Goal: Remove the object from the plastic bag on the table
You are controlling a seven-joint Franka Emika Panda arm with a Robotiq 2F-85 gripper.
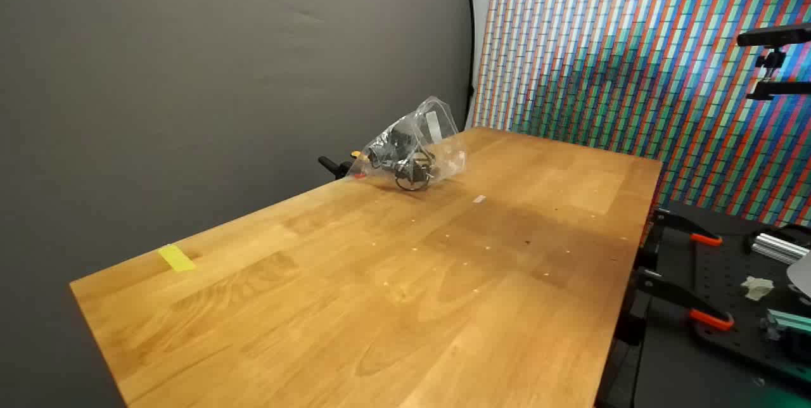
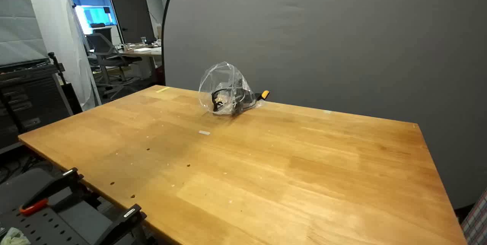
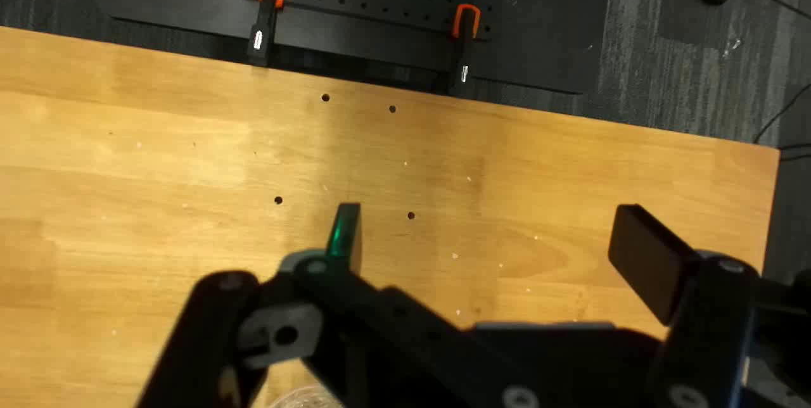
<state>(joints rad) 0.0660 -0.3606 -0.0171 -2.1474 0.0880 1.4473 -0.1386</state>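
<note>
Your plastic bag is clear, thin and crinkled, with light catching along its folds. It sits on the wooden table near one long edge, propped up like a small tent. One end is wide and rounded; the other tapers to a low corner right at that edge. In an exterior view you also see a pale strip on the plastic. The object is inside the bag — dark, with thin curved loops, one of them down by the tabletop. Through the creases and glare you can't be sure what it is — it may be more than one piece.
</note>
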